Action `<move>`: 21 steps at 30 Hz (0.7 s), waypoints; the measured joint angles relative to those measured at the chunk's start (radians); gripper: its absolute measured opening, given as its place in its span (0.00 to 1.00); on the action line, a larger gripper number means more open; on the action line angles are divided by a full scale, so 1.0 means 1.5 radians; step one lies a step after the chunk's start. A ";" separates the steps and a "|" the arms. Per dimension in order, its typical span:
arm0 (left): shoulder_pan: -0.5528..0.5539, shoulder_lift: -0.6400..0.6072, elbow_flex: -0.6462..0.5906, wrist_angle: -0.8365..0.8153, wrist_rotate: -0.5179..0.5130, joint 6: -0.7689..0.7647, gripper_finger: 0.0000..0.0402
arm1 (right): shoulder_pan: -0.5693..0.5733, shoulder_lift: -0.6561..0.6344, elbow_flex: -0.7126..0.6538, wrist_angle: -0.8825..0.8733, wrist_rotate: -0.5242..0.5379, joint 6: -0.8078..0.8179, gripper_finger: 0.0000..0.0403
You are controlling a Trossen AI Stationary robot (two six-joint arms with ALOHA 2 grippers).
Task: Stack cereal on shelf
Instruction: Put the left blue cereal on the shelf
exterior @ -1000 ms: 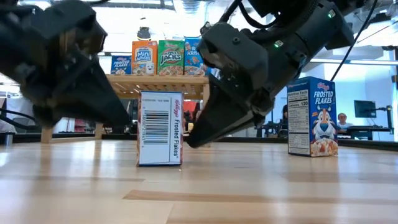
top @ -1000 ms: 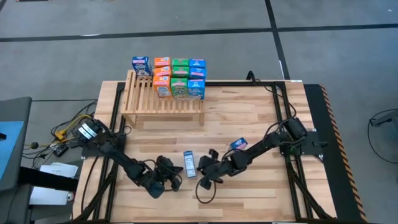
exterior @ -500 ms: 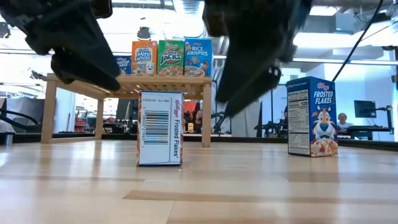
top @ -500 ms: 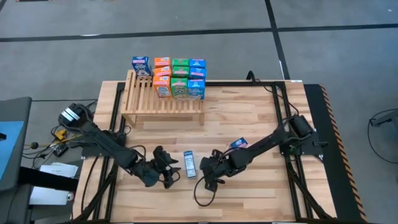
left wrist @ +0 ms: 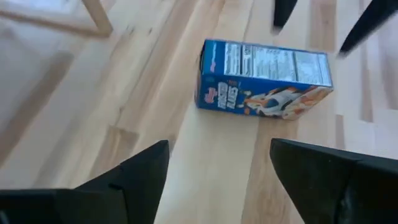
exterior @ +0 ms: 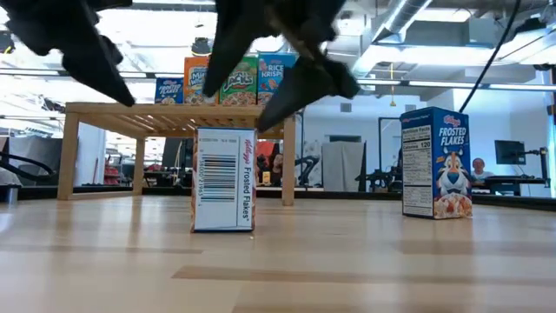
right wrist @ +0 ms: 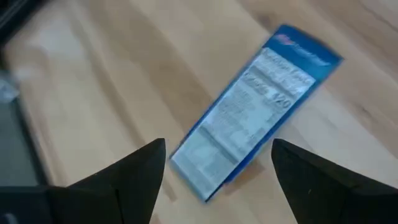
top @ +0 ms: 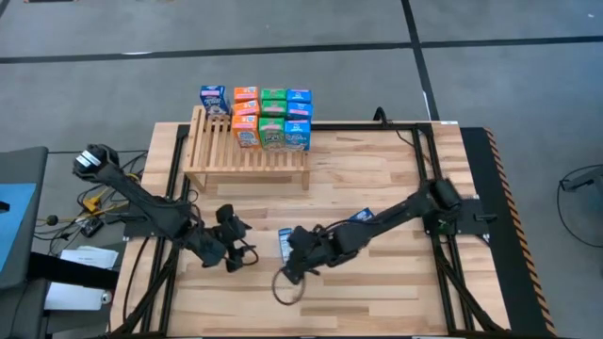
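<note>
Plank table (top: 377, 292), two loose cereal boxes (top: 284, 243), ten shelved (top: 271, 118)

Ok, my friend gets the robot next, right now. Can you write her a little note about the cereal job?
Left gripper: open, empty, left of the near Frosted Flakes box.
Right gripper: open, empty, above that box.
That box stands alone on the table, untouched. A second Frosted Flakes box stands further right.
Done: other cereal boxes are stacked at the back of the shelf.
Left: put both Frosted Flakes boxes on the shelf.
</note>
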 joint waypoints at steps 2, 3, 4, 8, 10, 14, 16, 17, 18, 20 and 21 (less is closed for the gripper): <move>-0.002 -0.023 0.000 -0.043 0.004 0.010 0.68 | -0.010 0.033 0.047 -0.030 0.009 0.030 0.79; -0.003 -0.032 0.000 -0.061 0.007 0.015 0.68 | -0.015 0.051 0.070 -0.036 0.015 0.042 0.79; -0.005 -0.041 0.000 -0.073 0.009 0.020 0.68 | -0.019 0.067 0.093 -0.055 0.020 0.052 0.79; -0.016 -0.075 0.000 -0.138 0.008 0.043 0.68 | -0.028 0.122 0.185 -0.149 0.057 0.102 0.79; -0.019 -0.088 0.000 -0.160 0.009 0.056 0.68 | -0.028 0.148 0.227 -0.156 0.064 0.111 0.79; -0.024 -0.113 0.000 -0.198 0.005 0.071 0.68 | -0.027 0.181 0.286 -0.142 0.063 0.112 0.79; -0.025 -0.120 0.000 -0.217 0.005 0.074 0.68 | -0.027 0.185 0.297 -0.154 0.063 0.112 0.79; -0.025 -0.120 0.000 -0.215 0.005 0.074 0.68 | -0.027 0.183 0.296 -0.160 0.066 0.115 0.79; -0.025 -0.119 0.000 -0.216 0.005 0.073 0.68 | -0.027 0.182 0.295 -0.145 0.067 0.121 0.79; -0.025 -0.121 0.000 -0.227 0.007 0.071 0.68 | -0.028 0.181 0.290 -0.151 0.075 0.128 0.79; -0.025 -0.120 0.000 -0.226 0.006 0.071 0.68 | -0.029 0.182 0.288 -0.162 0.081 0.128 0.79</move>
